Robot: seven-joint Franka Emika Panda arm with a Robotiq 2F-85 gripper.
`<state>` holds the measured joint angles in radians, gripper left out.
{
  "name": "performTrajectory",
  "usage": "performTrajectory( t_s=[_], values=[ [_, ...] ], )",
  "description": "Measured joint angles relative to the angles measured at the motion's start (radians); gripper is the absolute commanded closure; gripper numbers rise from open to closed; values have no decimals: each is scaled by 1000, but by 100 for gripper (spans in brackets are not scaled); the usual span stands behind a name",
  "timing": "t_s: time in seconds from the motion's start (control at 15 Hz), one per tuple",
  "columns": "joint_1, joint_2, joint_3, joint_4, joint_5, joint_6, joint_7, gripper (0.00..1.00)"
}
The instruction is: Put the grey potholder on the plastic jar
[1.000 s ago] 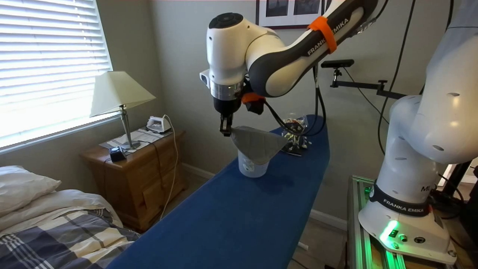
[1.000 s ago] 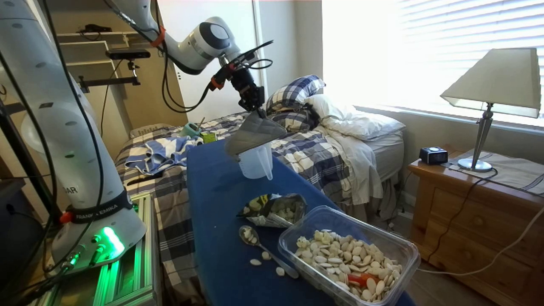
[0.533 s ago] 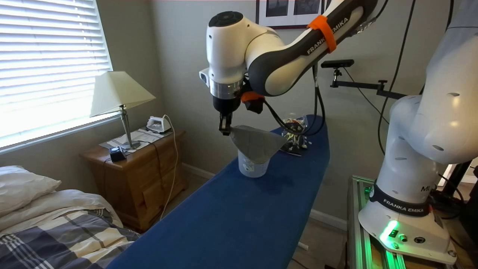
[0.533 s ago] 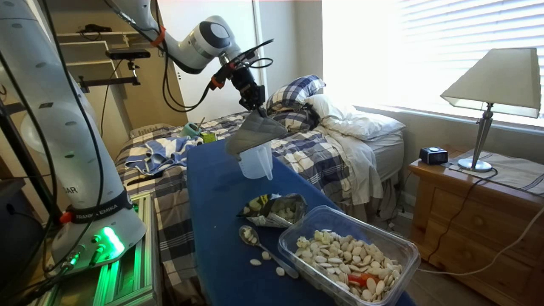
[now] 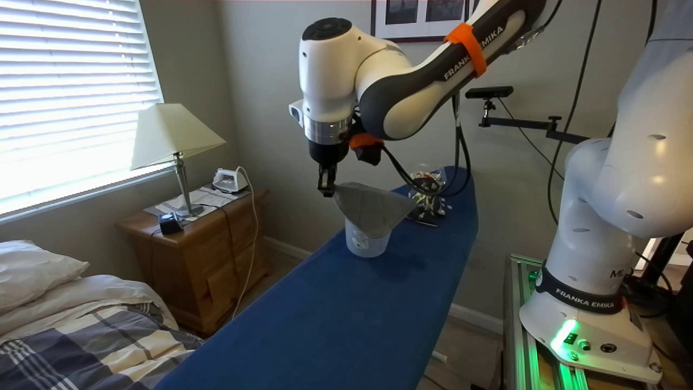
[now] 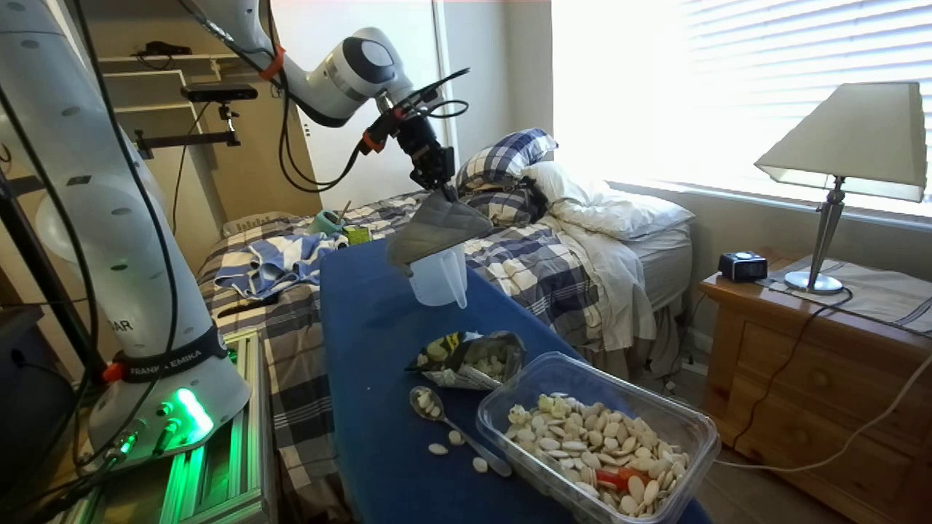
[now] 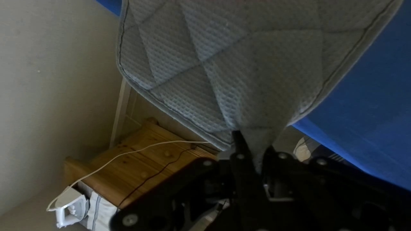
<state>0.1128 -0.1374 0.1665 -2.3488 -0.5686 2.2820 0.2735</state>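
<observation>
I have the gripper [image 7: 253, 141] pinched together on one corner of the grey potholder [image 5: 373, 208], the rest sloping down across the mouth of the plastic jar [image 5: 367, 245], which stands upright close to the long edge of the ironing board [image 5: 325, 319] that lies away from the robot's base [image 5: 606, 330]. The slack side hangs towards the base-side edge, and in the wrist view my pinch seems to sit out past the opposite edge. I judge the covering nearly done, with a lowering and a release left. My worry is that lopsided drape: if I let go from this high, the slack side could pull the whole potholder off the jar towards the base-side edge. If I press down hard or sideways instead, the jar could tip off its nearby edge (its rim is largely hidden, so I can't see how well it bears). A fold clinging to the gripper could drag everything as I retreat.
</observation>
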Motion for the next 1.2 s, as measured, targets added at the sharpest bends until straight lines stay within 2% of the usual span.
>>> performTrajectory(
  t_s=[0.13,0.2,0.27,0.8,0.93,1.2],
  values=[
    [-2,4,-3,0,0,9,0,97],
    [-3,6,-5,-1,0,19,0,77],
    [-4,9,-7,-1,0,30,0,63],
    [-8,38,-17,-1,0,91,0,7],
    [-8,43,-18,-1,0,101,0,0],
    [-8,46,-18,-1,0,117,1,0]
  ],
)
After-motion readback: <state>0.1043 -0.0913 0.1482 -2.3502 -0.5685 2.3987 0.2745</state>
